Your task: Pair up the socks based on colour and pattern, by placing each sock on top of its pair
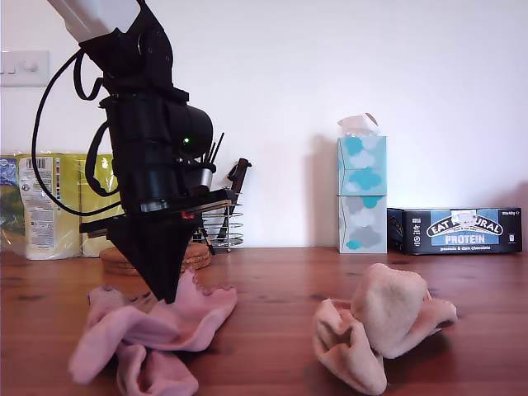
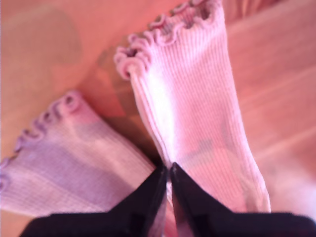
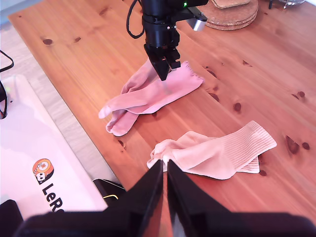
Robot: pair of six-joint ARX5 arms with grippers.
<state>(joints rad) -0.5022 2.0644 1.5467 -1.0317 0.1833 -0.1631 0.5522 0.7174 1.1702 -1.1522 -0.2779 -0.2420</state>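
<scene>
Closest to the exterior camera, the pink socks (image 1: 148,334) lie crossed, one over the other. My first gripper (image 2: 169,170) is pinched onto the upper pink sock (image 2: 197,118), whose length runs straight away from the jaws. My second gripper (image 3: 164,170) hangs closed and empty above the cream socks (image 3: 217,153).

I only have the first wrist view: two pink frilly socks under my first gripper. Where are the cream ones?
Observer: The cream socks lie overlapped in one heap, apart from the pink socks, toward the exterior view's right.
Operator: And my second gripper?
Observer: My second gripper hangs high over the table edge by the cream heap, jaws together, holding nothing.
Operator: Anything behind the pink pair?
Observer: A stack of cork mats sits behind them, not touching.
</scene>
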